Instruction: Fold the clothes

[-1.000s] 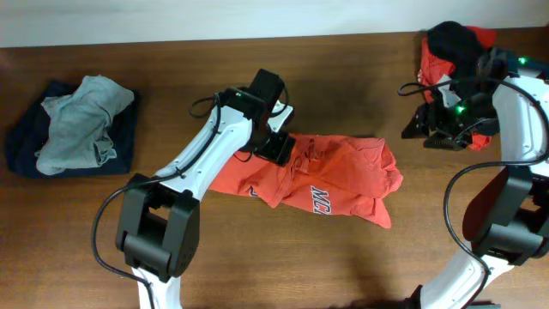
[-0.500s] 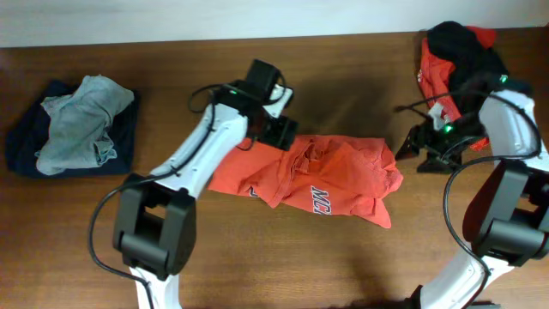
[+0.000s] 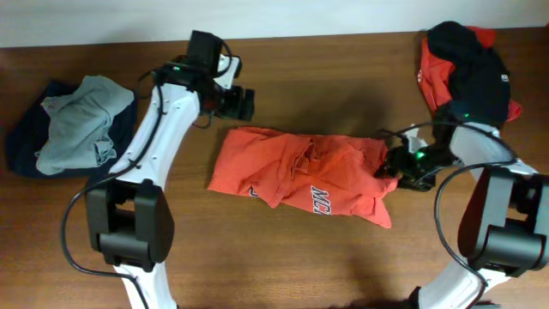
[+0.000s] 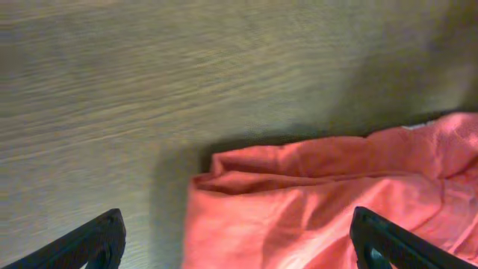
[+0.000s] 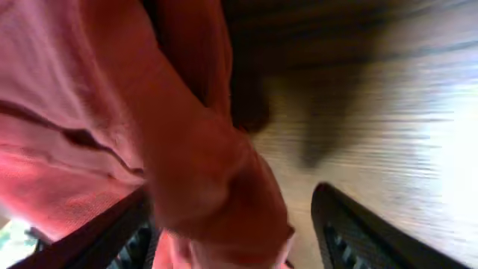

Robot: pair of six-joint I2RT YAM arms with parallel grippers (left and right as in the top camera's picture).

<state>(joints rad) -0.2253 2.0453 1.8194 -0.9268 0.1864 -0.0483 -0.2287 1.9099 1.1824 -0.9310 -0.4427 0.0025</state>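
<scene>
We found the desk (image 3: 283, 257) carrying three groups of clothing, none of them folded. In our judgement the task was at an early stage.

The orange-red T-shirt (image 3: 309, 176) lay in the middle of the desk, spread lengthwise left to right. It was rumpled, with creases through its centre and its lettering partly buckled. No clean fold line was evident. We judged that it needed flattening before any fold could be made.

At the left edge a grey-green garment (image 3: 81, 124) sat crumpled on top of a navy garment (image 3: 21, 150). At the far right corner a black garment (image 3: 467, 60) lay heaped over a red garment (image 3: 433, 73). Both heaps were unsorted and well apart from either arm's working end.

The left gripper (image 3: 243, 103) stood on the far side of the T-shirt's left end, apart from the cloth. Its jaws were spread wide and held nothing. The left wrist view showed the shirt's corner lying below and ahead of them.

The right gripper (image 3: 393, 163) was at the T-shirt's right edge. Its jaws were partly apart, with a bunched fold of the shirt between them. Bare desk showed beside one finger, so we recorded no firm pinch.
</scene>
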